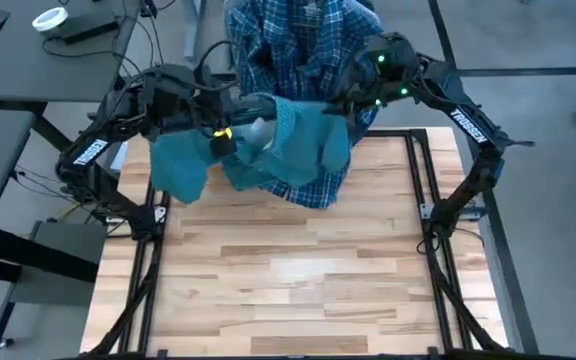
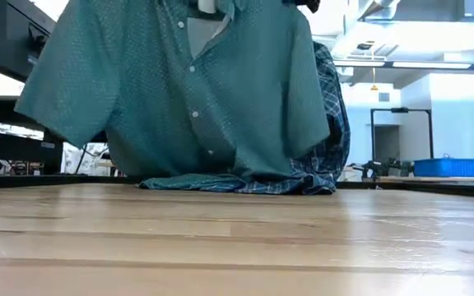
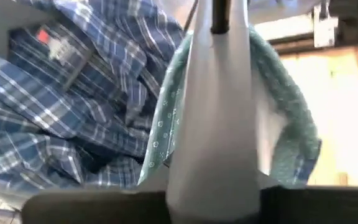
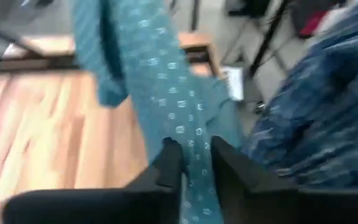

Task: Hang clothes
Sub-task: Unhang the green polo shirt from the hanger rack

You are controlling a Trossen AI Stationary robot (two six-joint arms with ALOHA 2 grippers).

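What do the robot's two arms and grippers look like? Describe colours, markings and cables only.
Both arms are dark, jointed and tubular. The left arm and right arm each carry white lettering. Black cables loop over the left arm, with a yellow spot near its wrist. Green lights glow on the right arm. The right gripper has two dark, blocky fingers.

A roll of tape (image 1: 50,18) lies on the grey desk (image 1: 28,60) (beside the wooden table (image 1: 288,290)).
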